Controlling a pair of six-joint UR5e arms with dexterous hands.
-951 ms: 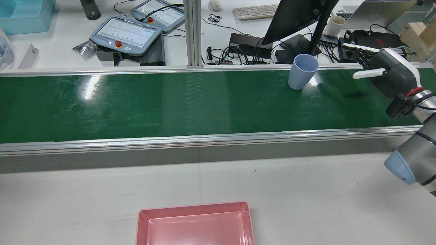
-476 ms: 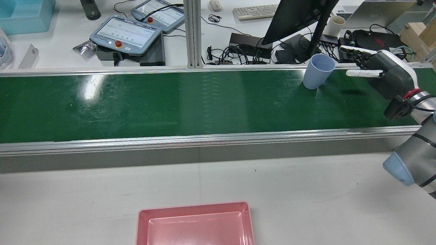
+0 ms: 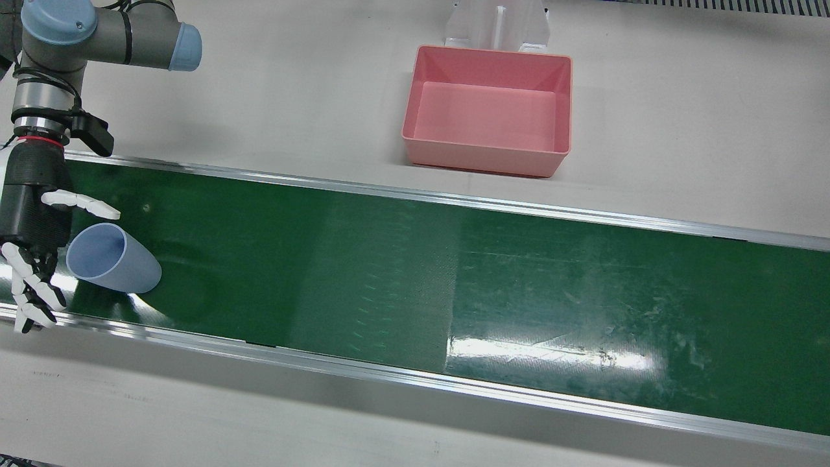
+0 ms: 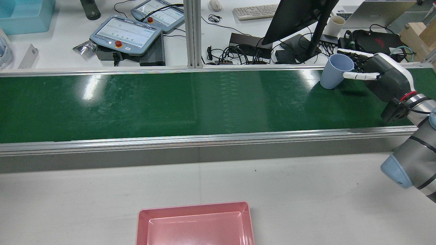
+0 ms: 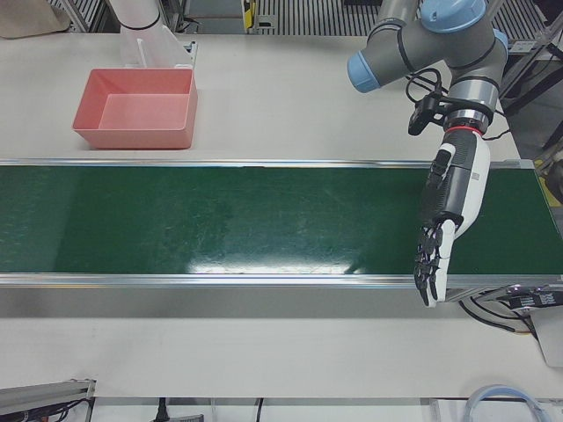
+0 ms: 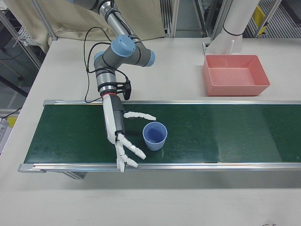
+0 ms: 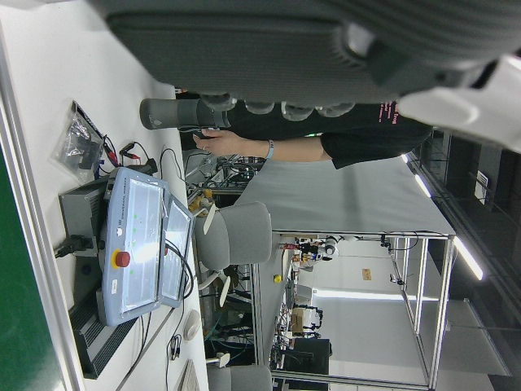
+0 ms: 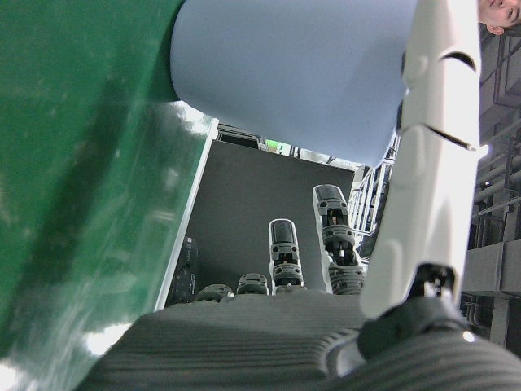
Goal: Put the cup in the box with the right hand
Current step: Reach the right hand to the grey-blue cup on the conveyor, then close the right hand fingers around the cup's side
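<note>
A light blue cup (image 3: 113, 258) stands upright on the green conveyor belt (image 3: 454, 272), near the belt's far edge in the rear view (image 4: 333, 72). My right hand (image 3: 35, 220) is open beside it, with the thumb on one side of the cup (image 6: 154, 135) and the fingers (image 6: 129, 153) spread on the other. The cup (image 8: 293, 73) fills the top of the right hand view, close to the palm. I cannot tell whether the thumb touches it. The pink box (image 3: 486, 152) sits empty on the white table beyond the belt. My left hand (image 5: 444, 220) hangs open over the belt, holding nothing.
Aluminium rails (image 4: 204, 139) run along both belt edges. The pink box (image 4: 196, 207) lies at the bottom middle of the rear view. Behind the belt are teach pendants (image 4: 126, 34), cables, a monitor (image 4: 293, 17) and a paper cup (image 4: 335, 23).
The cup has travelled right along the belt in the rear view, ending between my right hand's thumb and fingers. The right hand has shifted slightly toward the cup.
</note>
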